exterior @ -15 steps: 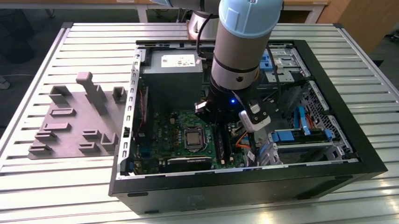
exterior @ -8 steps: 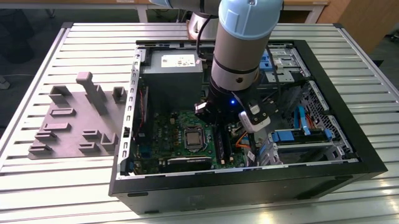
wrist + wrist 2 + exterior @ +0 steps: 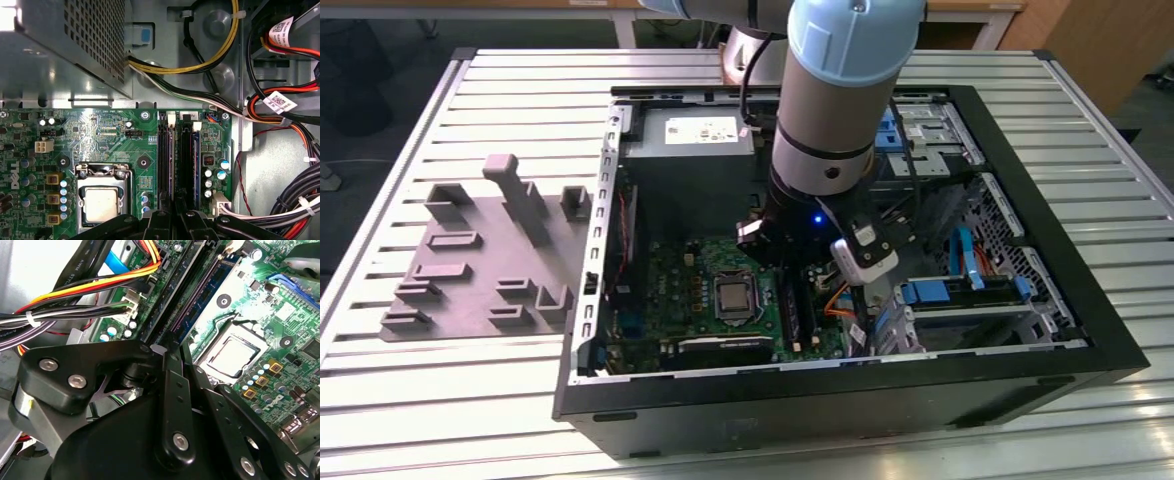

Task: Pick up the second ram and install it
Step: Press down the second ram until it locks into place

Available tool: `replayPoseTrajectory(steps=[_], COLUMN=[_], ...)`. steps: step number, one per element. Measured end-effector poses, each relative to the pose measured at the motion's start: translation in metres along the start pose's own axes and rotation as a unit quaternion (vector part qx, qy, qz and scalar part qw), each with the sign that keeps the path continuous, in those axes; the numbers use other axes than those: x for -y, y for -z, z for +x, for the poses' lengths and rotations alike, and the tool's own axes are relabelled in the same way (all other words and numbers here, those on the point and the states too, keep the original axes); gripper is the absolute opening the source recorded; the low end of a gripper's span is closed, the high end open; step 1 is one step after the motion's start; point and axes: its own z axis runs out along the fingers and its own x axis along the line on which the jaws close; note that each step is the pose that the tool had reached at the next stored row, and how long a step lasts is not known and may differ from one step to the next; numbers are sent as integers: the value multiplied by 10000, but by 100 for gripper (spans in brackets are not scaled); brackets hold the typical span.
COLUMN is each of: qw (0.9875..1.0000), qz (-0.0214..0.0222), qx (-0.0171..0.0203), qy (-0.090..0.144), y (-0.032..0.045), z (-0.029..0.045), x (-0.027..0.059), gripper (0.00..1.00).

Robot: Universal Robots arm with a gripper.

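Observation:
My gripper (image 3: 785, 275) reaches down into the open computer case (image 3: 854, 385), over the memory slots to the exterior view's right of the CPU socket (image 3: 736, 298). In both wrist views its fingers (image 3: 165, 220) stand close together on the end of a thin dark stick, the second ram (image 3: 184, 160), seen edge-on. The ram (image 3: 197, 295) runs along a black memory slot on the green motherboard (image 3: 100, 135). Whether it is fully seated in the slot I cannot tell. The gripper (image 3: 167, 347) hides part of the ram.
Bundled cables (image 3: 280, 120) and a drive cage with blue parts (image 3: 947, 292) crowd one side of the slots. The metal power supply (image 3: 65, 40) sits beyond the board. A grey plastic fixture (image 3: 480, 260) lies on the slatted table at the exterior view's left of the case.

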Motion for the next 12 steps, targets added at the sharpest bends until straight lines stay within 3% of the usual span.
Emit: replayPoseTrajectory(steps=[11,12], qw=[10000,10000], qz=[0,0], qx=[0,0], qy=[0,0], y=[-3,-3], z=[0,0], x=[0,0], gripper=[15,21])
